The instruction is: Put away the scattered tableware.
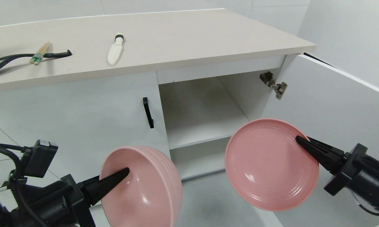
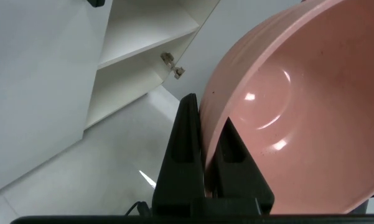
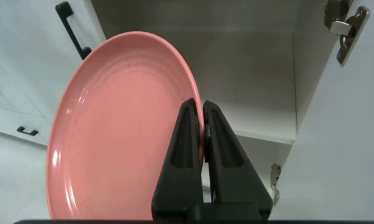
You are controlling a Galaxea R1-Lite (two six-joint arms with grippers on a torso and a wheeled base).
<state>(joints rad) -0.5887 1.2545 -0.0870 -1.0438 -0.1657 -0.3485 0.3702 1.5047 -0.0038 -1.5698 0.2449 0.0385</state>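
**Right bay open — way in, and what crowds it**

The right-hand cabinet bay (image 1: 202, 107) stands open. Its door (image 1: 331, 107) is swung wide and walls off the right side. Inside, a shelf (image 1: 205, 126) splits the bay into a taller upper space and a low slot beneath. One hinge (image 1: 275, 85) juts at the mouth's upper right corner. The left door (image 1: 76, 116) is closed, its black handle (image 1: 148, 112) projecting just beside the opening. Low before the mouth hangs the pink plate (image 1: 268, 164), pinched by the right tool (image 1: 298, 138). The pink bowl (image 1: 145, 186), clamped in the left tool (image 1: 124, 172), sits before the closed door — a gap between the two leads inward.
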